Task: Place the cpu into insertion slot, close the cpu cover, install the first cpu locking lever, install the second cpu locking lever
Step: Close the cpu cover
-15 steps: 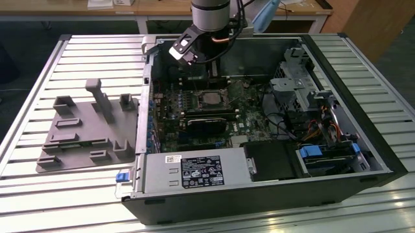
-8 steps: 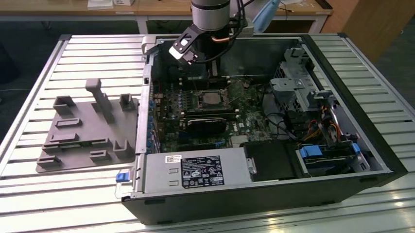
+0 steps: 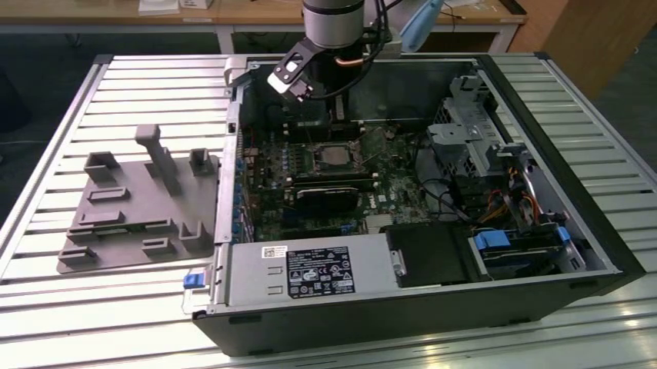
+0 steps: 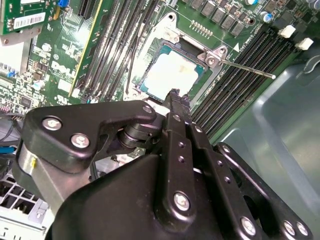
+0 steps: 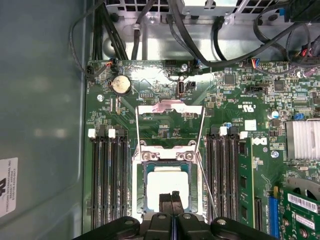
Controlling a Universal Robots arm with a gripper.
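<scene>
Exterior view: open computer case lying on a slatted tabletop, with a grey moulded holder on the exterior view's left. The arm reaches down into the case at its far side.

First wrist view: cpu sits flat in the insertion slot, silver top up. The cpu cover is open, swung back on its hinge away from the slot, with bare board showing through its window. One thin locking lever runs beside the slot, not latched.

End effector is closed, fingertips pressed together with nothing between them, just above the near edge of the cpu.

Second wrist view: closed end effector at the chip's edge, the cpu bright beyond it, and the lever sticking out over the memory slots.
</scene>
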